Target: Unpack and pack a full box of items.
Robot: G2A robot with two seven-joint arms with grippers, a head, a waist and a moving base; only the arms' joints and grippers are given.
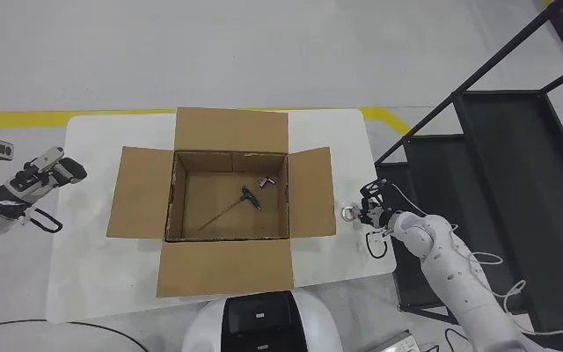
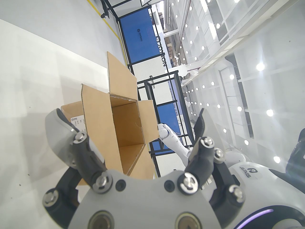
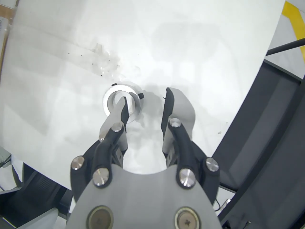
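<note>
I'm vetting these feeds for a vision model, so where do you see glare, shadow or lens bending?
Top view: even light, soft shade inside the box. Left wrist view: bright ceiling lamps glare behind the left claw. Right wrist view: the table edge bows from the lens; faint shadow beside the metal ring at the right claw.

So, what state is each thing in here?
Box: open, all four flaps folded out.
Hex key: lying flat on the box floor.
Small pink part: lying on the box floor.
Metal ring: flat on the table, outside the box, not gripped.
Left gripper: open, empty.
Right gripper: open, one finger over the ring.
</note>
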